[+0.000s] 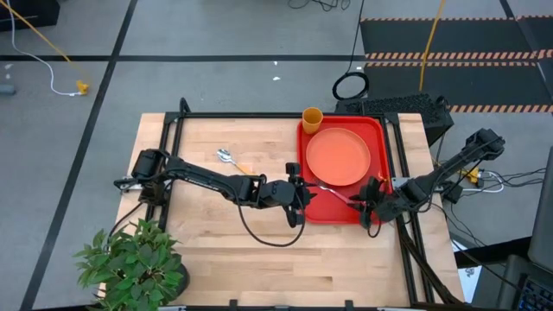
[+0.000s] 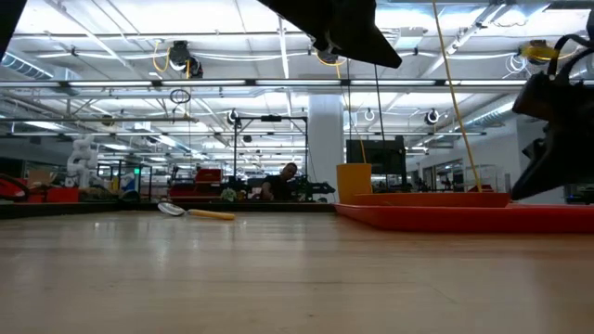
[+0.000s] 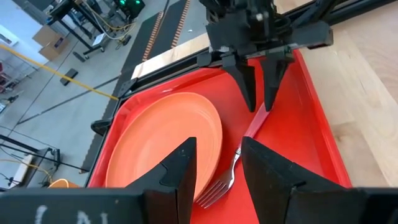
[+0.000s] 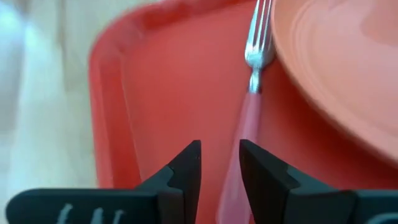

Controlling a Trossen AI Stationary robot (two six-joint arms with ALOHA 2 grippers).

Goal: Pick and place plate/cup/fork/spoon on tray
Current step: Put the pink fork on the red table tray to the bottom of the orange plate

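Right gripper [image 3: 260, 102] released over the fork [image 3: 239, 152] on the tray [image 1: 313, 207]; left gripper [image 1: 298, 194] released. Remaining spoon [image 1: 232, 159]: light, stiff, slippery; grip its orange handle.

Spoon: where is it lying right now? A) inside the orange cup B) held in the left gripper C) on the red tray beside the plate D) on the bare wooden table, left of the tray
D: the spoon lies alone on the table, well left of the tray.
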